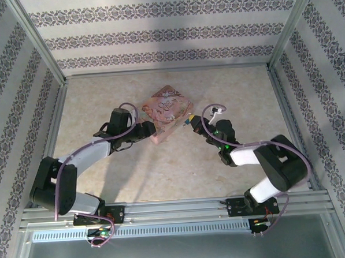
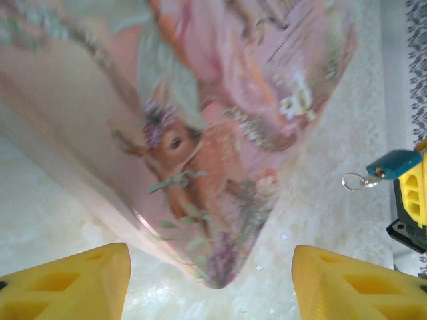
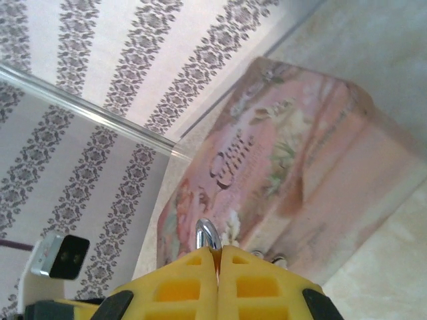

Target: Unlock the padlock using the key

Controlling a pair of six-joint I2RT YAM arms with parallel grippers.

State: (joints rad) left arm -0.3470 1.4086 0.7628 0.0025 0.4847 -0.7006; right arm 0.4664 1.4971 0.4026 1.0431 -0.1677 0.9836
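My right gripper is shut on the padlock, and the silvery shackle pokes out between its yellow fingers. In the left wrist view the padlock's teal body sticks out of the right gripper's fingers, with a small silver ring at its end. I cannot make out the key itself. From above, the right gripper sits at the right edge of the pink illustrated box. My left gripper is open, one corner of the box lying between its fingers without touching them.
The pink box lies flat mid-table between the two grippers. Metal frame rails and patterned walls close in the table on three sides. Bare tabletop stretches in front of the box toward the arm bases.
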